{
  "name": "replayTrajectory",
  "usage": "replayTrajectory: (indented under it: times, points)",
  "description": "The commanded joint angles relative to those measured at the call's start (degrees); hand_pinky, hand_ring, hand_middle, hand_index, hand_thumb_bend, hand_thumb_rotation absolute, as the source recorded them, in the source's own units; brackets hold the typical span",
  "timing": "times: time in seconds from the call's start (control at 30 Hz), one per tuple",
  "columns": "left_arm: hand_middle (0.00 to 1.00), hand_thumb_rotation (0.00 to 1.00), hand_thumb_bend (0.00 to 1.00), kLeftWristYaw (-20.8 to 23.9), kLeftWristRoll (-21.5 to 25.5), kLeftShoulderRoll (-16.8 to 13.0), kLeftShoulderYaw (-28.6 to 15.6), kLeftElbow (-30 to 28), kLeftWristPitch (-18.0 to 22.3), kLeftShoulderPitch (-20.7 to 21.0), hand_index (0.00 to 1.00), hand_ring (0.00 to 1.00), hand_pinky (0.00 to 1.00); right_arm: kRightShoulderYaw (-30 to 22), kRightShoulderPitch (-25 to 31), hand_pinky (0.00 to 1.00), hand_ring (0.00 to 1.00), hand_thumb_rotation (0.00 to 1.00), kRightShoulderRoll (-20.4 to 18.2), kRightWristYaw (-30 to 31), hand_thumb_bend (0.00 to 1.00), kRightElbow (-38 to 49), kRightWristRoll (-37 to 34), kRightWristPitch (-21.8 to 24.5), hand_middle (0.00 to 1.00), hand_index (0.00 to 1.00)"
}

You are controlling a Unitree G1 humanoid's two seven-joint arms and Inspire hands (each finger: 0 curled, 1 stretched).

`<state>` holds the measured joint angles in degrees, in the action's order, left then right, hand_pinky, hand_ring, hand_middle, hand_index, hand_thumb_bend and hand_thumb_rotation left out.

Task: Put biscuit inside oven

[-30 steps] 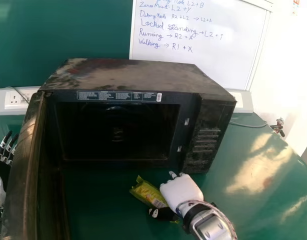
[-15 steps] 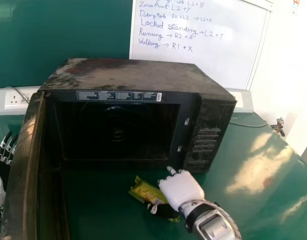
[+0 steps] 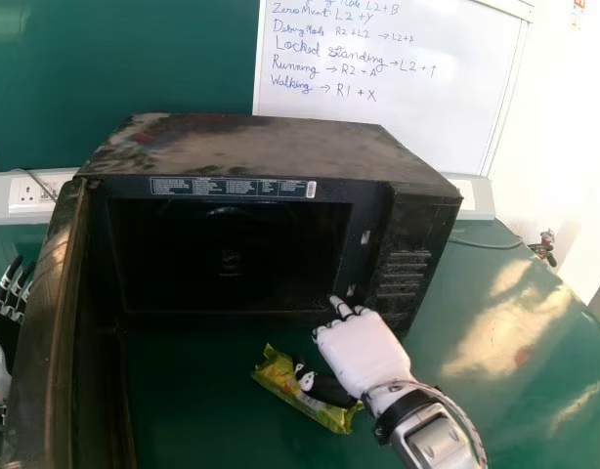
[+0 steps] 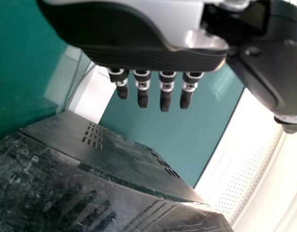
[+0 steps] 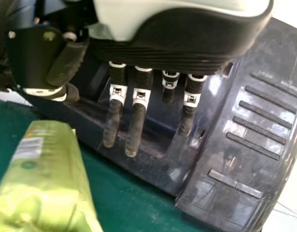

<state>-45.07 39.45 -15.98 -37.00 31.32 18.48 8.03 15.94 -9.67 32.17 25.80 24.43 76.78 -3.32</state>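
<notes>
My right hand [image 3: 366,354] is just in front of the oven's lower right corner, fingers straight, its dark thumb over the green biscuit packet [image 3: 273,373] in the head view. The packet lies slanted on the table before the open oven [image 3: 271,151]. In the right wrist view my right hand [image 5: 134,118] has its fingers stretched before the oven front, and the packet [image 5: 47,169] is apart from them. My left hand [image 3: 1,327] is at the far left, beyond the oven door; in the left wrist view the left hand [image 4: 142,94] has straight fingers near the oven's outside.
The oven door [image 3: 51,322] stands swung out toward me on the left. Behind the oven are a whiteboard [image 3: 378,117] and a wall socket [image 3: 28,192]. The green table [image 3: 515,342] extends to the right, with a cable behind the oven.
My right hand has moved mostly up, and slightly right. More of the packet now shows beside and below its thumb. The left hand has kept still.
</notes>
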Motion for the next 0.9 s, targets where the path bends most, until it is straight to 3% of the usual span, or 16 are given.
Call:
replayTrajectory:
  times: [0.0,0.27,0.37,0.47,0.53,0.7,0.87]
  points:
    - [0.8,0.0,0.0,-0.14,0.62,2.52,0.31,1.71,-0.07,-1.81,0.96,0.7,0.0,-0.49,0.07,0.7,0.57,0.0,0.47,-0.63,0.53,0.95,-0.16,-0.47,0.48,0.49]
    - [0.8,0.0,0.0,0.34,0.42,2.66,0.34,1.56,0.09,-1.85,0.96,0.7,0.0,-1.12,0.22,0.7,0.57,0.0,0.52,-0.77,0.53,1.38,-1.02,-0.7,0.48,0.49]
    - [0.8,0.0,0.0,0.3,0.58,2.67,0.42,1.06,-0.35,-2.08,0.96,0.71,0.0,-0.92,0.87,0.69,0.59,0.01,0.52,2.01,0.53,2.05,-2.57,-0.75,0.48,0.52]
    - [0.8,0.0,0.0,0.36,0.88,2.72,0.35,0.86,-0.92,-2.14,0.96,0.71,0.0,-0.25,0.97,0.72,0.67,0.39,0.76,7.1,0.86,2.91,-2.71,-0.58,0.67,0.7]
    - [0.8,0.0,0.0,0.65,0.72,2.84,0.39,0.53,-0.91,-2.27,0.96,0.71,0.0,-0.01,0.92,0.72,0.71,0.48,0.85,9.34,0.96,2.91,-2.57,-0.76,0.73,0.77]
    - [0.8,0.0,0.0,0.33,0.53,2.76,0.4,0.59,-0.79,-2.36,0.96,0.7,0.0,0.21,0.33,0.83,0.89,0.54,-0.25,16.32,1.0,2.77,-2.7,0.6,0.93,0.95]
    - [0.81,0.0,0.0,0.2,0.56,2.82,0.35,0.62,-0.57,-2.29,0.96,0.71,0.0,0.09,-0.25,0.88,0.95,0.53,-0.98,18.76,1.0,2.21,-2.66,1.27,0.99,0.99]
